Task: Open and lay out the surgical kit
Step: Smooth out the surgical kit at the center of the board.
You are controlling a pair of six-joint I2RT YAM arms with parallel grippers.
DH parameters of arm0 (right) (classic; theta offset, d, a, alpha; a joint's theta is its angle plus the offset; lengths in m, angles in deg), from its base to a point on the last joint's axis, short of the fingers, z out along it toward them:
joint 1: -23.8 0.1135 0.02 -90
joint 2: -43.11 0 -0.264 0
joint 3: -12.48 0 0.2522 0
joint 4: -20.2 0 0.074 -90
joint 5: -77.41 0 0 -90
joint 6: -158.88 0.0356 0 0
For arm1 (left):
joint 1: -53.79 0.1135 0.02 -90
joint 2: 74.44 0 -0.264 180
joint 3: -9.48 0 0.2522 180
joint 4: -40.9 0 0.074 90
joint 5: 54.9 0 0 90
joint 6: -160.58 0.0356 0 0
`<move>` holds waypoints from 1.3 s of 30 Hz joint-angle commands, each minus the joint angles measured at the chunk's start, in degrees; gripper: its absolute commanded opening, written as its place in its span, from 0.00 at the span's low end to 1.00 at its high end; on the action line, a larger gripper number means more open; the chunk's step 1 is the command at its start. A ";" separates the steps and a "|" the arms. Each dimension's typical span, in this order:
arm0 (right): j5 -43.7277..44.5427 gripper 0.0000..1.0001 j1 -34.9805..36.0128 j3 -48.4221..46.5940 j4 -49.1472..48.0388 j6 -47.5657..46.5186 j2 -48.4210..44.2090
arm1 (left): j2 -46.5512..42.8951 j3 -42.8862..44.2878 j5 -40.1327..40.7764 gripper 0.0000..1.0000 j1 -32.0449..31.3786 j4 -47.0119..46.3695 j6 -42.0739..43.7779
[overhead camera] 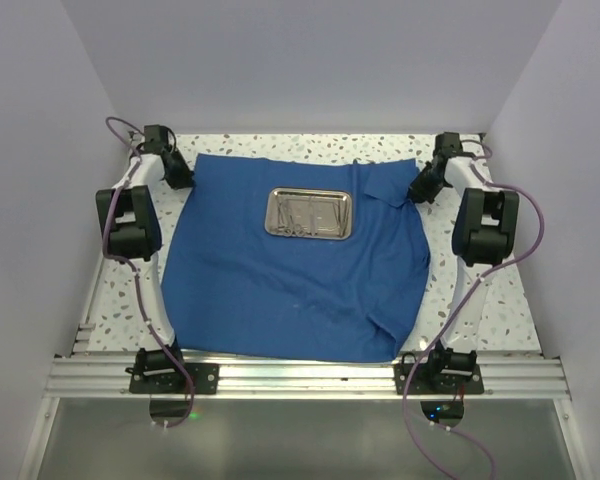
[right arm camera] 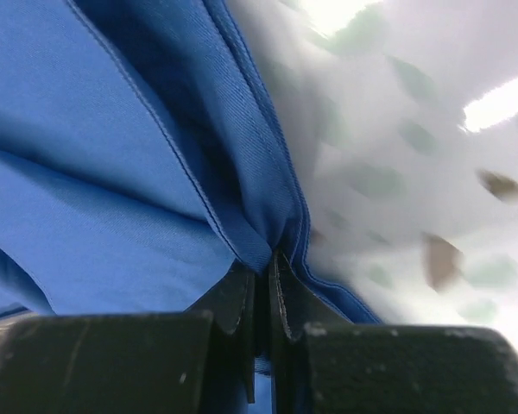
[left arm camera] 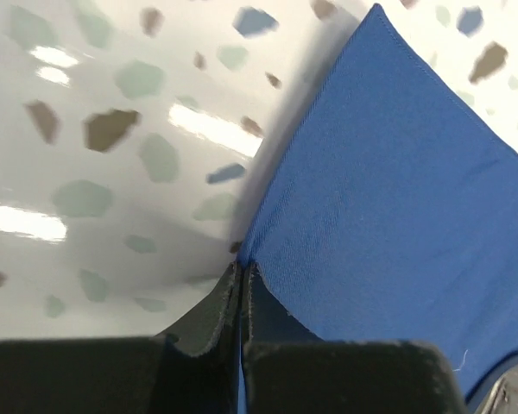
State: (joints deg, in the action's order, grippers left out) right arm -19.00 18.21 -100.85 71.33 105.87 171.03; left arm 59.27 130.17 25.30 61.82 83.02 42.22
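Spreading the wrap is looking like the step in hand. Cloth [overhead camera: 280,290] is lying opened out over the bench [overhead camera: 105,300], covering most of the middle. Tray [overhead camera: 349,214] is sitting on the cloth, toward its far half. Instruments [overhead camera: 302,213] are lying inside it in a jumble, and none are laid out on the cloth yet.

Left end effector [left arm camera: 242,269] is sitting at the far-left corner, jaws pressed together on the cloth's edge, with a thin line of hem showing between them. Right end effector [right arm camera: 264,259] is sitting at the far-right corner, jaws nearly closed and pinching a doubled fold of cloth.

Far-right corner is showing a flap turned back over itself. Near-right corner is bunching in wrinkles. Left side is lying flat.

Judging from this, the next move is calling for both arms to draw their corners outward and apart, low over the bench, flattening that fold without dragging the tray. Right corner is needing the greater pull. After release, the instruments are waiting to be lifted from the tray and set out singly. They are thin and shiny, so probably slipping easily in a pinch.
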 commanded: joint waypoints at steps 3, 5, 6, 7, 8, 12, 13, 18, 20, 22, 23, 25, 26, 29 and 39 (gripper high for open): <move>-3.78 0.00 1.98 -12.37 -3.79 2.03 9.36 | 0.50 8.46 9.63 0.00 4.36 4.25 -1.52; -3.34 0.00 1.98 -15.64 -2.83 2.73 11.46 | 0.50 10.74 11.38 0.00 5.50 4.68 -1.26; -2.64 0.00 1.98 -18.27 -2.13 2.82 11.91 | 0.59 11.45 11.30 0.00 5.85 4.86 -1.09; -2.12 0.00 1.98 -19.25 -1.77 2.82 12.35 | 0.94 12.58 11.21 0.00 6.03 4.86 -0.91; -1.59 0.00 1.89 -19.95 -1.42 2.91 12.62 | 1.20 13.03 10.86 0.00 6.20 5.21 -0.47; 1.31 0.18 1.98 -21.80 3.30 3.70 11.83 | 1.03 12.86 8.14 0.11 6.21 4.60 0.06; 2.88 0.52 1.98 -22.24 4.63 3.53 11.65 | 0.50 11.99 7.70 0.23 6.29 4.51 -0.03; 6.33 0.89 1.98 -19.44 6.85 2.21 6.66 | -1.60 7.60 7.25 0.64 6.21 5.30 -1.17; 6.33 0.89 1.98 -16.99 5.01 1.51 2.26 | -4.50 3.30 7.78 0.65 6.20 4.25 -1.61; 3.71 0.88 2.07 -13.30 2.20 1.94 -0.98 | -8.53 -2.48 7.87 0.64 5.86 1.45 -1.79; -1.27 0.84 2.16 -11.28 1.06 2.38 -1.44 | -9.86 -5.83 7.87 0.63 5.77 0.74 -2.05; -1.50 0.83 3.55 -10.91 1.75 2.12 -2.32 | -13.02 -8.14 8.22 0.61 5.15 -0.58 -2.14; -1.84 0.83 5.13 -9.43 1.14 1.77 -3.98 | -13.64 -8.93 9.00 0.59 4.46 -0.50 -1.96; -3.16 0.84 9.79 -5.57 -5.00 1.42 -7.05 | -15.93 -12.62 9.45 0.55 3.13 -1.20 -1.35; -3.78 0.71 15.95 -12.84 -4.42 4.22 -1.01 | -21.12 -24.13 9.01 0.00 -3.02 -1.47 -0.38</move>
State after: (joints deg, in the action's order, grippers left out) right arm -22.35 34.89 -109.16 66.00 109.15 168.41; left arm 42.03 109.02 33.93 60.60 82.65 41.21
